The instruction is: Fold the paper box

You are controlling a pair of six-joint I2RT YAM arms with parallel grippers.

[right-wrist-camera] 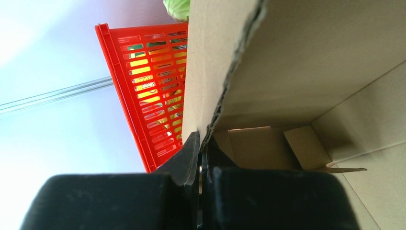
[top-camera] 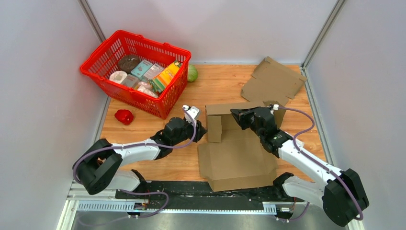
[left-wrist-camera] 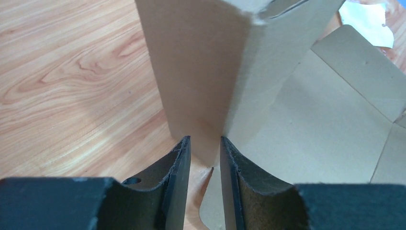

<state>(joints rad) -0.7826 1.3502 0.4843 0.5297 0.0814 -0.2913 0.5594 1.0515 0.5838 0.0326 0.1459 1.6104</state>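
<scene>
Paper box (top-camera: 237, 158), partly raised: right claw (right-wrist-camera: 201, 140) clamps the rear wall (top-camera: 225, 109); left claw (left-wrist-camera: 205, 139), parted and empty, faces the side flap (left-wrist-camera: 201, 72), best pushed inward squarely against that wall.

I read the paper box (top-camera: 237, 158) as plain brown cardboard. Its faces are matt and smooth, and its raised wall's cut edge is ragged and fibrous. Under the box, the table (top-camera: 220, 86) shows wood grain with a soft sheen. Left of the box, the basket (top-camera: 134, 98) is glossy red plastic lattice. At the box's corner, the left gripper (left-wrist-camera: 205, 143) has matt black, faintly grainy fingers (left-wrist-camera: 249, 191).
</scene>
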